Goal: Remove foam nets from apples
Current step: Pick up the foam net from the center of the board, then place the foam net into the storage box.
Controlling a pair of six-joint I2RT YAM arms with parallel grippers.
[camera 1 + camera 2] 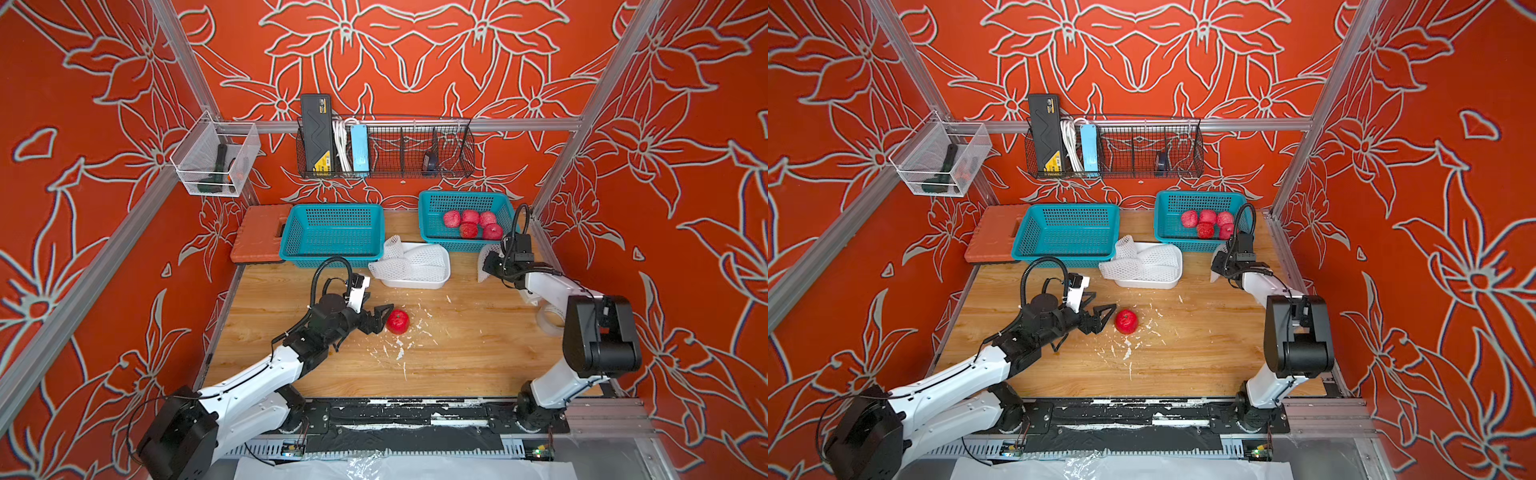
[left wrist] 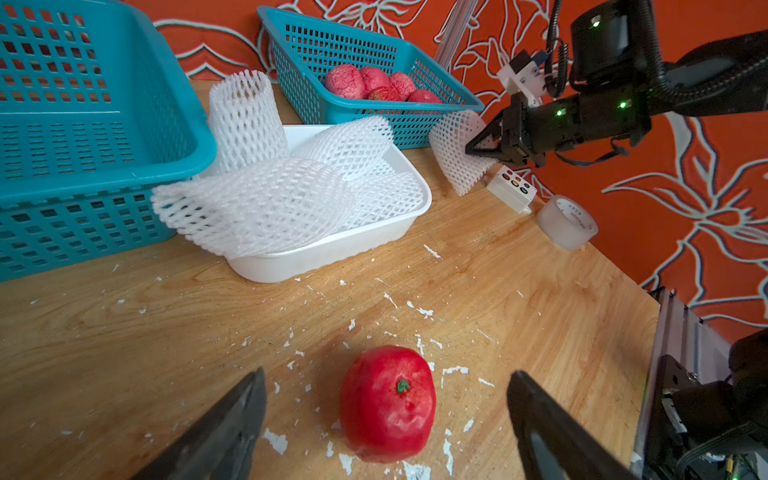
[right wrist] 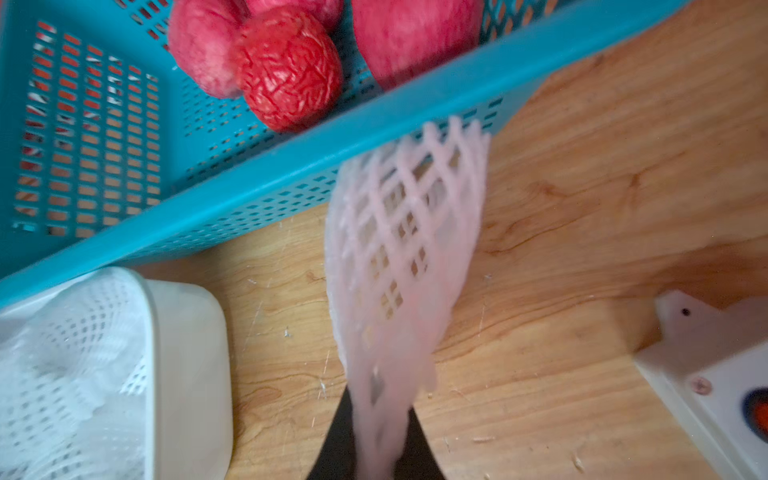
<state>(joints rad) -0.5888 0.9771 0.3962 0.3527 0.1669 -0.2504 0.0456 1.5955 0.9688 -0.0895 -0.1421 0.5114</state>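
only foam nets (image 2: 291,195) in white tray (image 2: 332,253)

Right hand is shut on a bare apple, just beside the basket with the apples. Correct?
Not quite. The right hand is shut on a foam net, not an apple; the left wrist view shows it plainly. It is indeed just beside the basket holding the apples.
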